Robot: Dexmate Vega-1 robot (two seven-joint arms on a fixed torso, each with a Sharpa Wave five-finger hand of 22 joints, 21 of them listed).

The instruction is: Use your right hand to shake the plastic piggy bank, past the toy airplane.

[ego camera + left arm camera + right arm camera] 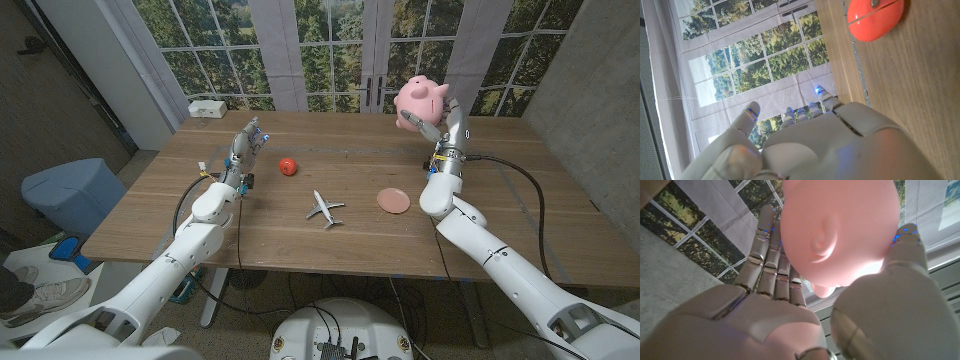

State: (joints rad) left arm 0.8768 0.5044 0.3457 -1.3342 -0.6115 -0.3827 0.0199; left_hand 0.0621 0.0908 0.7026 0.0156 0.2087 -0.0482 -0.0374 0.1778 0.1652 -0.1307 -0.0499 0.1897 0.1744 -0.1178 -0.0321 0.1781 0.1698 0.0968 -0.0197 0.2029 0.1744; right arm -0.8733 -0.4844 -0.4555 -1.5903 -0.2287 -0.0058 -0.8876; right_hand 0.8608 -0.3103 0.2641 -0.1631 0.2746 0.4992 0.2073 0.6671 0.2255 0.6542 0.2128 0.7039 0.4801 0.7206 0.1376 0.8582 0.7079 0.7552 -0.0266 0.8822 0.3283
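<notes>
The right robot hand (pixel 437 128) holds the piggy bank (pixel 420 100) raised above the counter's (pixel 350 230) far right side, beyond the airplane (pixel 324 208). Grasp and lift look done; the shaking itself likely remains or is underway. The left robot hand (pixel 243 150) waits, fingers apart, holding nothing.

A lab-like room: wooden table (pixel 350 225), forest-print window backdrop (pixel 330 45), trailing cables (pixel 530 190).

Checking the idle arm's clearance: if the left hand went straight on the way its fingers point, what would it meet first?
Probably nothing on the table: the left hand points up and away toward the windows. The red ball sits off to its side, though depth is unclear.
</notes>
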